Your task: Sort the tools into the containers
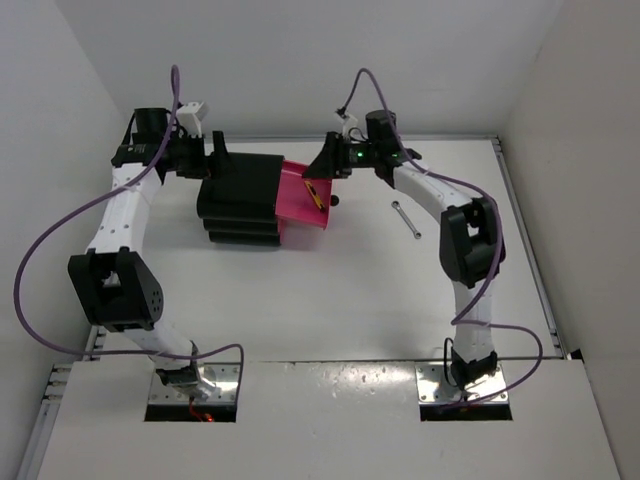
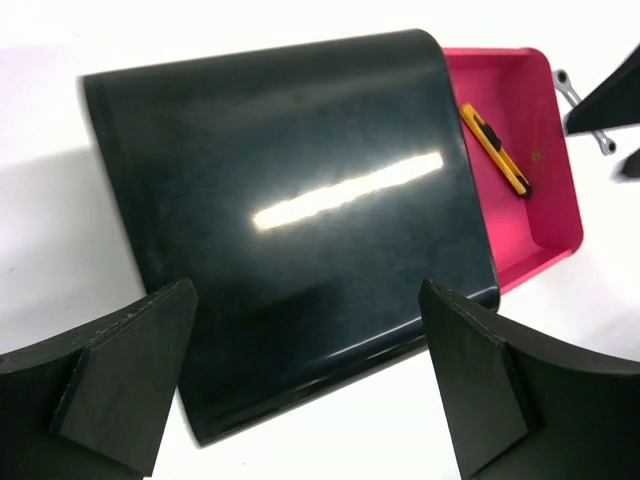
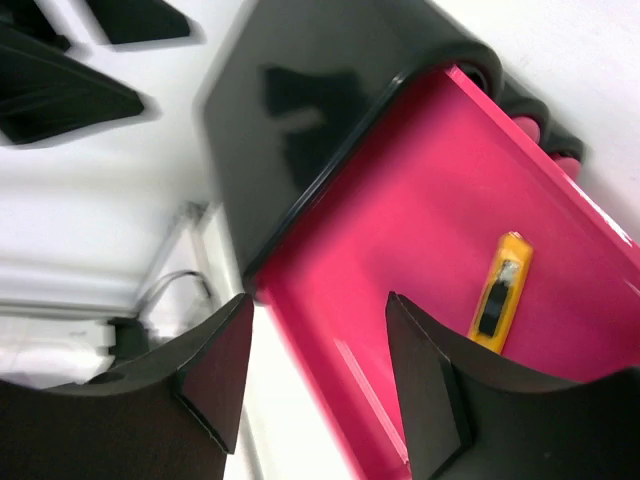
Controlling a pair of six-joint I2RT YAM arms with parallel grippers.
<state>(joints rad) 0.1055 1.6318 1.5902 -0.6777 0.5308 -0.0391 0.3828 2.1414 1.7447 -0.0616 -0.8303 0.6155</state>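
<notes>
Cabinet (image 1: 240, 195), black and glossy, stands with its top pink drawer (image 1: 297, 205) pulled out toward 3 o'clock. The left gripper (image 2: 308, 300) hovers over the cabinet, the right gripper (image 3: 318, 305) over the drawer; both jaws are released, holding nothing. Sorting looks partly done: the thin silver rod (image 1: 405, 219) lies on the surface (image 1: 330, 290) at the drawer's 3 o'clock, apart and unsorted, while the slim yellow-and-black tool (image 1: 314, 195) rests inside the drawer.

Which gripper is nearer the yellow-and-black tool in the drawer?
Right. The right gripper hovers over the open drawer holding the yellow-and-black tool; the left gripper is on the other side of the black cabinet.
</notes>
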